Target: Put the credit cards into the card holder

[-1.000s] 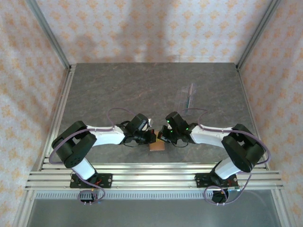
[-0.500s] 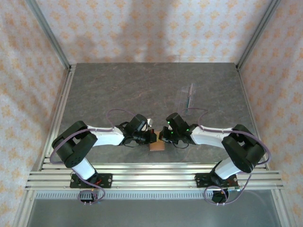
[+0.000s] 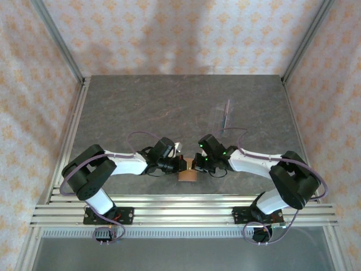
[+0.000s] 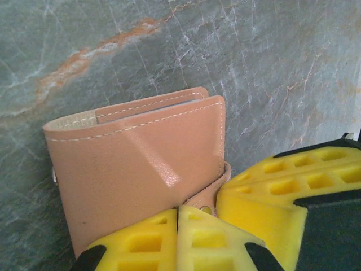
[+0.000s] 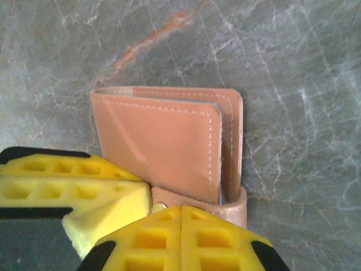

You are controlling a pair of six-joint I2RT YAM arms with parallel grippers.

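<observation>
The grey veined table [image 3: 141, 107] spreads between patterned walls, edged by aluminium rails. On it the left arm [image 3: 127, 164] and the right arm [image 3: 254, 162] reach inward from their bases and meet at the middle of the near edge. Well apart from them, toward the far right, stands a clear plastic stand [image 3: 225, 113]. The card holder [image 3: 186, 175] sits on the table right between the two wrists, folded over, its peach-tan stitched face turned up toward both wrist cameras and its tan-lined fold on the side away from the fingers. The left gripper [image 4: 177, 237] is clenched, its yellow fingers pressed flat together over the near edge of the leather; the right gripper [image 5: 180, 237] is clenched the same way beside it, the two sets of fingers nearly touching. Whether either pair pinches any leather between its pads cannot be told. The snap tab [image 5: 197, 202] curls out from the wallet's near corner and runs under the right fingertips. Between the leather leaves a thin grey-blue edge [image 5: 220, 169] shows; whether it is a card cannot be told.
</observation>
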